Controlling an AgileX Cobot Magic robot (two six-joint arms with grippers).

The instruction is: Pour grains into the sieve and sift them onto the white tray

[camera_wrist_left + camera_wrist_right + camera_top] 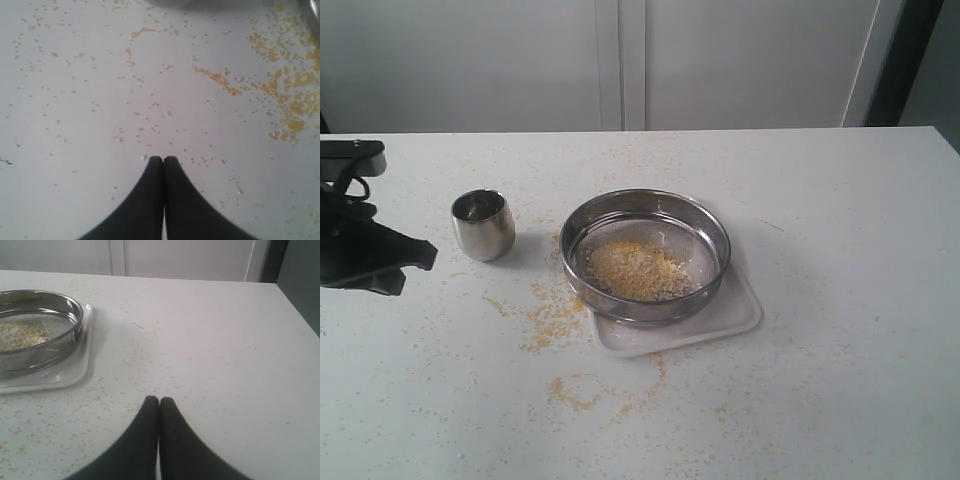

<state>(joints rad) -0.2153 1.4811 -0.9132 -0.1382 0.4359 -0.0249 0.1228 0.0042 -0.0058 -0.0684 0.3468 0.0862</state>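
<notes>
Sieve (650, 312) sits on white tray (735, 315), centre of tabletop (840, 220); grains (635, 270) heaped on mesh, more scattered toward left edge. Left gripper (163, 159), right gripper (159, 400): both closed, empty.

We see soft, even, bright light on the table (840, 330); shadows are faint, a pale one lying right of the cup (483, 225) and the sieve (645, 255); the steel rims carry mild glare; the exterior view is slightly soft; the left wrist view has a violet tint; the left gripper (163, 159) and right gripper (159, 400) show as flat black, without detail.
</notes>
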